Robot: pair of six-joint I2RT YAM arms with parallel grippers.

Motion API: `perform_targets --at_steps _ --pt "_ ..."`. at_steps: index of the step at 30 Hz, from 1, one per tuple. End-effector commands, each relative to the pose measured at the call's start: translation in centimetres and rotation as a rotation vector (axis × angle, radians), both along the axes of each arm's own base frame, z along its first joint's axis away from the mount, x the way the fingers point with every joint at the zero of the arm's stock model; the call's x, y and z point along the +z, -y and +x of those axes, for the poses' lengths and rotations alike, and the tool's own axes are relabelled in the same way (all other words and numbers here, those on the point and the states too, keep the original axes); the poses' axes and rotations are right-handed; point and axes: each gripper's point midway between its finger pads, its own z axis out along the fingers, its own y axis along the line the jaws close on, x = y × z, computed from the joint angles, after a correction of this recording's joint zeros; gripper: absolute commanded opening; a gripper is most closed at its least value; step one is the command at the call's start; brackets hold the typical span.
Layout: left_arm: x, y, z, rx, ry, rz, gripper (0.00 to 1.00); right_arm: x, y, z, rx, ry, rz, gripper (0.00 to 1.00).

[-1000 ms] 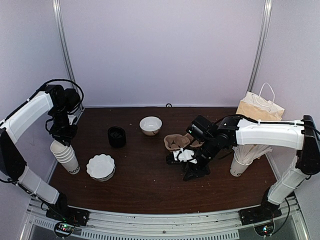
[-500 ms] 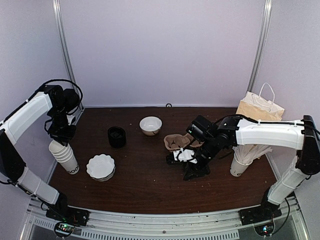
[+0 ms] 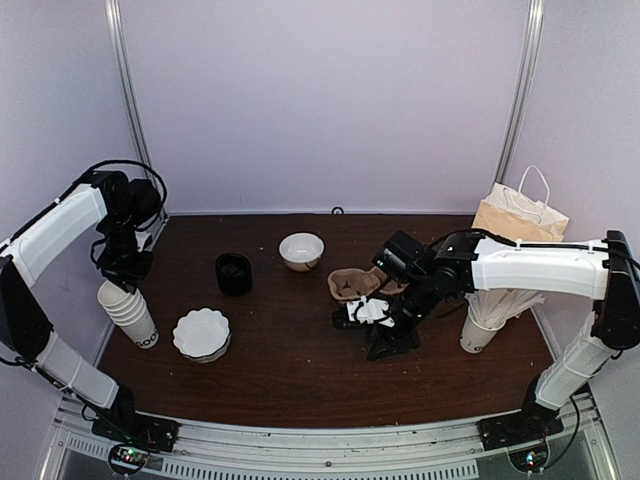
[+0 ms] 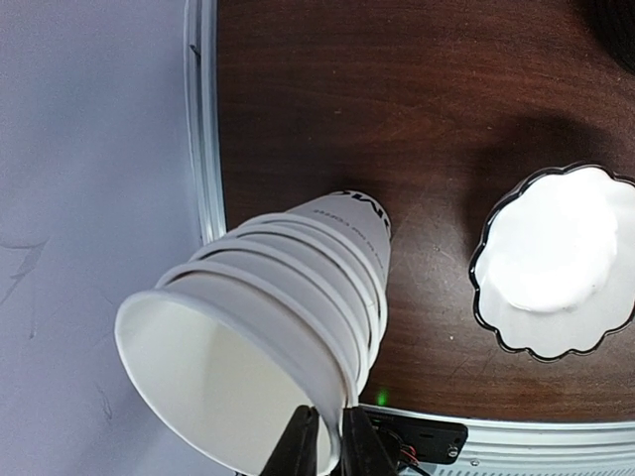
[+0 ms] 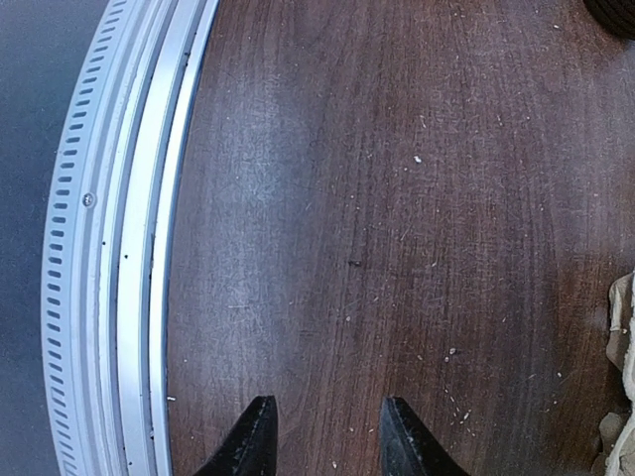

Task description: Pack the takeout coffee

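1. Left gripper (image 4: 327, 438): jaws pinched narrow on the rim of the top cup (image 4: 213, 382) of the nested stack (image 4: 347, 233), at the left edge of the table (image 3: 300, 385).
2. Takeout coffee: judged to be that top cup, not yet freed from the stack.
3. Right gripper (image 5: 327, 416): partly spread and empty, low over bare wood beside the cardboard carrier (image 3: 352, 284).
4. Step in hand: separating one cup.
5. Next move calls for a straight lift that leaves the lower cups seated. The stack may tip.
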Motion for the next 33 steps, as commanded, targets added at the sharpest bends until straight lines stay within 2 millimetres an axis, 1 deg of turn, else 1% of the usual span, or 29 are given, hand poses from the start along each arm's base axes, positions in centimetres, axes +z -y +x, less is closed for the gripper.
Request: perform_targets --at_steps 1,4,6,9,12,13,15,16,18,19,20,21,22,23,24,25,27,29,30,31,32,33 --pt "-0.5 -0.3 0.0 0.006 -0.027 0.010 0.12 0.4 0.4 0.4 -0.001 0.032 0.008 0.39" --pt "-0.3 -0.3 0.1 0.003 -0.025 0.012 0.07 0.4 0.4 0.4 -0.002 0.034 0.007 0.39" --pt "0.2 -0.6 0.3 0.002 -0.021 0.029 0.00 0.4 0.4 0.5 -0.004 0.036 0.007 0.39" --pt "2.1 -0.7 0.8 -0.006 0.003 0.039 0.00 0.4 0.5 0.5 -0.006 0.038 0.009 0.39" --pt "5.0 -0.5 1.7 -0.015 0.071 0.026 0.00 0.4 0.5 0.6 -0.009 0.038 0.008 0.39" --pt "5.7 0.0 2.1 -0.031 0.098 0.005 0.00 0.3 0.5 0.6 -0.009 0.036 0.006 0.39" --pt "6.4 1.3 3.3 -0.082 0.135 -0.014 0.00 0.3 0.5 0.6 -0.010 0.033 0.005 0.39" --pt "6.7 0.7 3.6 -0.097 0.130 0.078 0.00 0.3 0.5 0.7 -0.011 0.032 0.005 0.39" --pt "7.7 -1.4 4.4 -0.116 0.100 0.340 0.00 0.4 0.4 0.7 -0.013 0.030 0.006 0.39" --pt "7.0 -0.7 5.0 -0.121 0.093 0.289 0.00 0.4 0.5 0.7 -0.014 0.029 0.004 0.39" --pt "5.7 3.1 5.4 -0.149 0.103 0.030 0.00 0.4 0.5 0.7 -0.014 0.029 0.005 0.39" --pt "6.2 3.8 6.5 -0.156 0.176 0.019 0.00 0.5 0.4 0.7 -0.014 0.029 0.007 0.39" --pt "7.4 2.7 7.3 -0.151 0.216 0.174 0.00 0.5 0.5 0.7 -0.015 0.030 0.006 0.39" --pt "7.8 2.6 7.3 -0.152 0.185 0.220 0.00 0.6 0.5 0.7 -0.016 0.030 0.007 0.39" --pt "6.8 4.1 7.5 -0.150 0.143 0.078 0.00 0.6 0.5 0.7 -0.019 0.031 0.007 0.39" --pt "6.8 4.8 8.1 -0.137 0.162 0.016 0.00 0.7 0.6 0.7 -0.020 0.033 0.008 0.39" --pt "8.5 3.7 8.7 -0.131 0.219 0.162 0.00 0.8 0.6 0.8 -0.023 0.039 0.015 0.39" --pt "9.1 3.9 9.3 -0.122 0.233 0.119 0.00 1.0 0.6 0.8 -0.025 0.039 0.019 0.39" --pt "9.9 3.4 9.5 -0.127 0.253 0.180 0.00 1.1 0.6 0.8 -0.024 0.039 0.022 0.39" --pt "10.1 2.9 9.7 -0.125 0.244 0.250 0.00 1.1 0.6 0.8 -0.025 0.038 0.024 0.39" --pt "9.7 3.0 9.7 -0.126 0.212 0.218 0.00 1.2 0.5 0.9 -0.027 0.038 0.026 0.39" --pt "8.9 4.8 10.0 -0.142 0.217 0.063 0.00 1.3 0.4 0.8 -0.026 0.034 0.028 0.39"
